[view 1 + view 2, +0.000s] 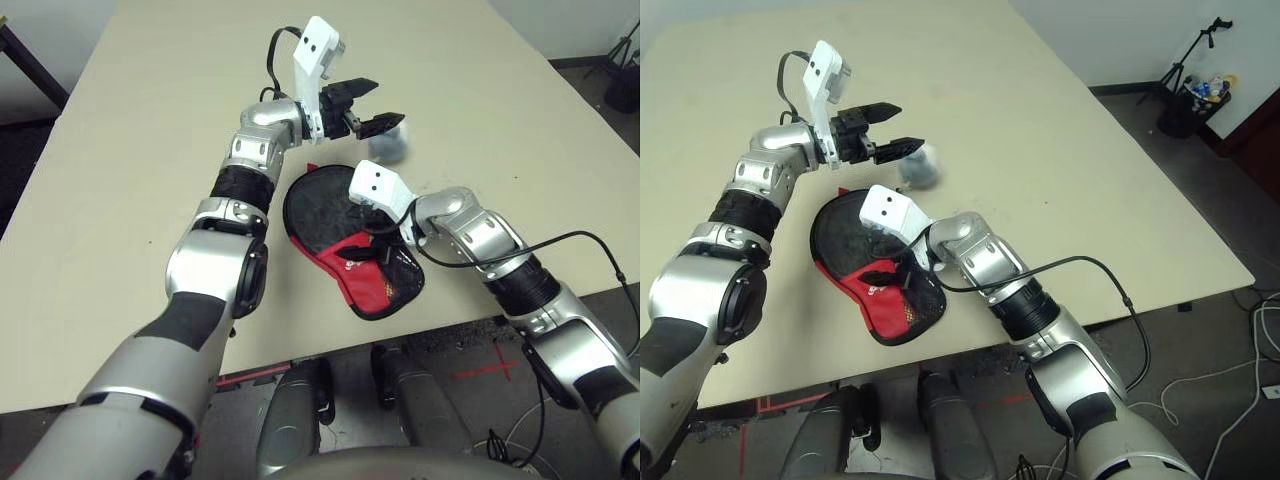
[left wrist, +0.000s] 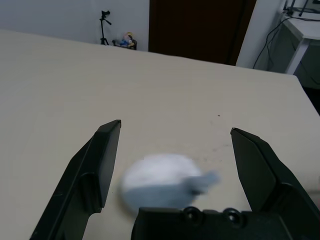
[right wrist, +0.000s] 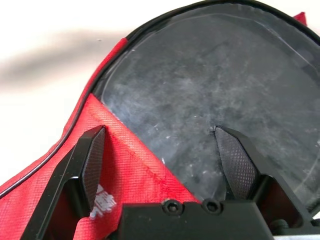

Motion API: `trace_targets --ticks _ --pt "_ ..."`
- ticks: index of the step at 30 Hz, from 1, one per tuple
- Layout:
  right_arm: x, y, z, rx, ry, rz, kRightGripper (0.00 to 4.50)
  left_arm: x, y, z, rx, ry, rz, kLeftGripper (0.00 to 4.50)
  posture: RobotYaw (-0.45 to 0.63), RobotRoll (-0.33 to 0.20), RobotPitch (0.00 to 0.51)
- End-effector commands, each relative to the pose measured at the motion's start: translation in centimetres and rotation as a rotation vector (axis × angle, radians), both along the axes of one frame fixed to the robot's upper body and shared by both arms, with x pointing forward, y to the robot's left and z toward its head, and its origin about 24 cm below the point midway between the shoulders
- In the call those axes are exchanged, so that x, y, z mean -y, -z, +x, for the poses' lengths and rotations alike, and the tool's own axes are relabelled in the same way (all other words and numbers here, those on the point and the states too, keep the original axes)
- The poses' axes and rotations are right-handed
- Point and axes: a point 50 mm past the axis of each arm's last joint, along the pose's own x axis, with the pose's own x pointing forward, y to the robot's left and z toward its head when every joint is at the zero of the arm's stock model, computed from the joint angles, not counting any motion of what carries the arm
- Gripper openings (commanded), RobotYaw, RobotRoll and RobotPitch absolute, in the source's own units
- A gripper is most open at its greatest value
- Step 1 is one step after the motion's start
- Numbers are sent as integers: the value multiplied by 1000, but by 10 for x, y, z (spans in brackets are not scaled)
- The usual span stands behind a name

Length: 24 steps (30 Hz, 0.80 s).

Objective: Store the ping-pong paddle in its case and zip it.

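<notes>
Lying under R claw [image 3: 162,150]: case [image 3: 210,100]

1. The left arm reaches forward over the table, wrist turned so the left gripper [image 1: 369,106] points roughly level and toward the robot's right — its two black fingers [image 2: 102,165] stand wide apart, nothing between them.
2. The right arm bends in from the right, forearm angled across — the right gripper [image 3: 165,165] points down and to the left, fingers spread.

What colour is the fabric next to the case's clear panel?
Red, on the paddle-shaped fabric case; clearest in the right wrist view.
</notes>
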Motion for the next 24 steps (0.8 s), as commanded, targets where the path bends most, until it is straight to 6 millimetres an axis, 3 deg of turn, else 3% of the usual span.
trace_targets --ticks 1,10,13,16,24 --pt "25 -5 14 -34 106 -30 4500 -12 -2 -4 -6 -13 26 4468 -53 0 163" --pt "67 -97 51 124 331 -4 4500 -55 0 -4 5 -147 145 4468 -42 0 152" --pt "74 -115 66 199 458 34 4500 -59 5 -7 -14 -136 187 4468 -43 0 148" --pt "71 -113 74 218 504 49 4500 -56 20 -12 -41 -95 269 4468 -42 0 146" --pt "67 -82 83 202 532 -21 4500 -36 51 -29 -97 36 425 4468 -38 0 144"
